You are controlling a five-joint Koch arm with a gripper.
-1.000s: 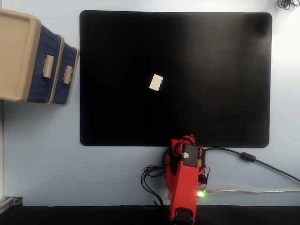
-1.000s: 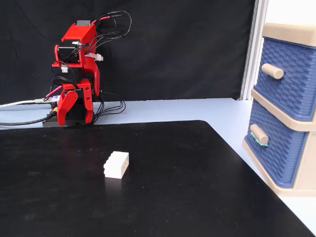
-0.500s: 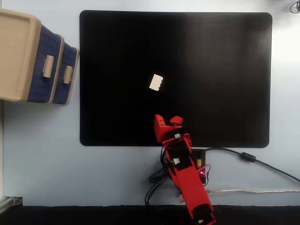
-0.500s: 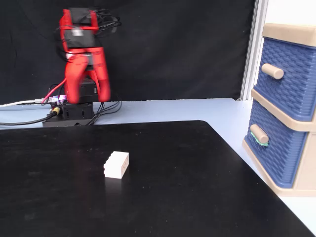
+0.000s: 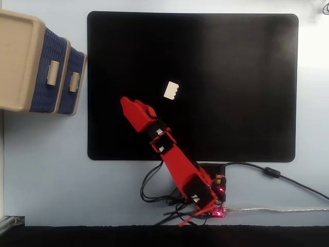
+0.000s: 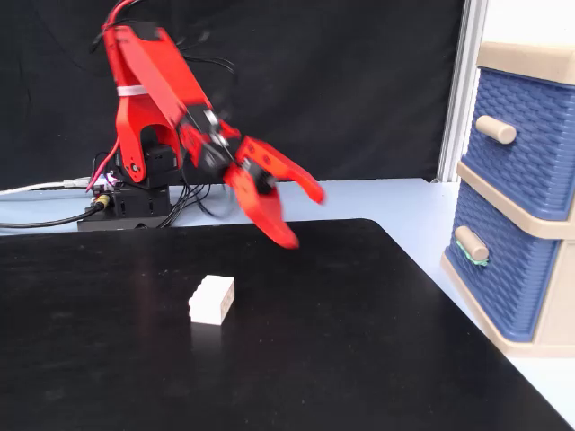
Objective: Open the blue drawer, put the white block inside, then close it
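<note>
The white block [image 5: 171, 90] [image 6: 212, 299] lies alone on the black mat [image 5: 241, 77] [image 6: 359, 359]. My red gripper [image 5: 136, 106] [image 6: 299, 215] hangs open above the mat with nothing between its jaws. In a fixed view it is a short way below and left of the block, apart from it, and slightly motion-blurred. The blue drawer [image 5: 77, 67] [image 6: 499, 269] is the lower one of a beige cabinet [image 5: 18, 62] [image 6: 526, 58] beside the mat. It is shut, with its small beige handle [image 5: 74, 81] [image 6: 471, 244] facing the mat.
A second navy drawer [image 5: 51, 49] [image 6: 530, 153] with a bigger handle sits above it, also shut. The arm's base with a lit board and cables [image 5: 218, 198] [image 6: 117, 202] stands at the mat's edge. A black curtain [image 6: 359, 81] closes off the back.
</note>
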